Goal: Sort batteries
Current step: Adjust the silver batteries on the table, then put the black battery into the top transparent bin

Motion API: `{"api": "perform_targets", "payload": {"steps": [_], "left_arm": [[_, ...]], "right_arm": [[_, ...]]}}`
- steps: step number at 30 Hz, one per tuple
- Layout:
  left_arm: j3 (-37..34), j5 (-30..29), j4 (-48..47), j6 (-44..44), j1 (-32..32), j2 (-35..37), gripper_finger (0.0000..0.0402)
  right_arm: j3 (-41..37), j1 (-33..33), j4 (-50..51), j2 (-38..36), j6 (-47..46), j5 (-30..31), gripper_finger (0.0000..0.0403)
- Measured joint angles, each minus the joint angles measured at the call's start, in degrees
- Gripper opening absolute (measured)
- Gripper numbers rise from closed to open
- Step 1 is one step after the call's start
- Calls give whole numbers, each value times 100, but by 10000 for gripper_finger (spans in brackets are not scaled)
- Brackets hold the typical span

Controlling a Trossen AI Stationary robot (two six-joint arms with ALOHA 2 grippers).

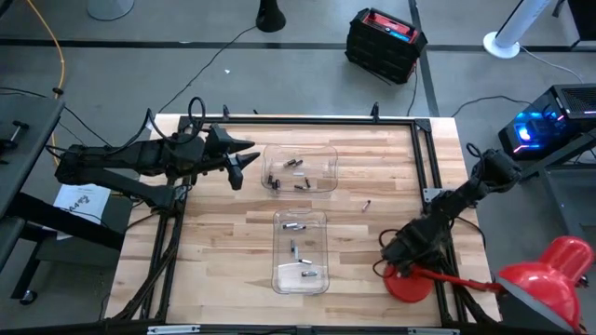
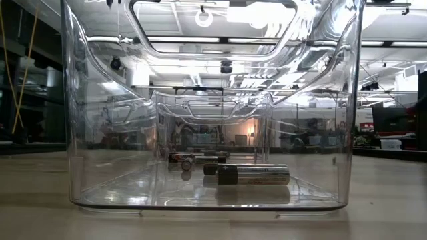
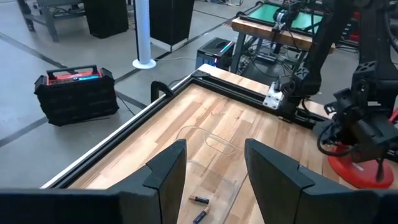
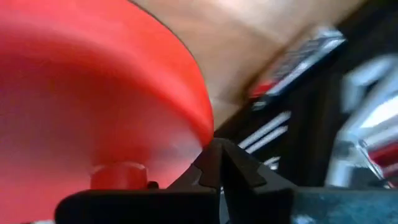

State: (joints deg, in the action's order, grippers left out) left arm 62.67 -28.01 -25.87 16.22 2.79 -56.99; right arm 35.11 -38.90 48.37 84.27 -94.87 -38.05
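Batteries (image 1: 296,226) below raised left gripper (image 1: 244,160)

Two clear plastic bins on the table: the far bin (image 1: 300,168) and the near bin (image 1: 300,251); the far bin holds about five batteries (image 1: 283,178), though they are too small for a firm count; the near bin holds about four; one loose battery (image 1: 367,204) lies at three o'clock of the far bin; two robot arms; one red lamp base (image 1: 407,284).

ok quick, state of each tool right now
left tool: open, holding nothing, raised to the left of the far clear bin.
right tool: closed, empty, by the red lamp base.
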Motion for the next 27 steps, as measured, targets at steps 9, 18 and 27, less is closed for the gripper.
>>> {"api": "perform_targets", "payload": {"steps": [9, 18, 27], "left_arm": [[0, -2, -4, -194, -101, 0, 159], [0, -28, -5, -333, -129, 0, 159], [0, -131, -5, -340, -133, 0, 159]], "right_arm": [[-411, -194, -334, -25, -719, 22, 0], [-494, -117, -64, -23, -1465, 1044, 0], [2, 115, 707, 15, -1507, 2248, 0]]}}
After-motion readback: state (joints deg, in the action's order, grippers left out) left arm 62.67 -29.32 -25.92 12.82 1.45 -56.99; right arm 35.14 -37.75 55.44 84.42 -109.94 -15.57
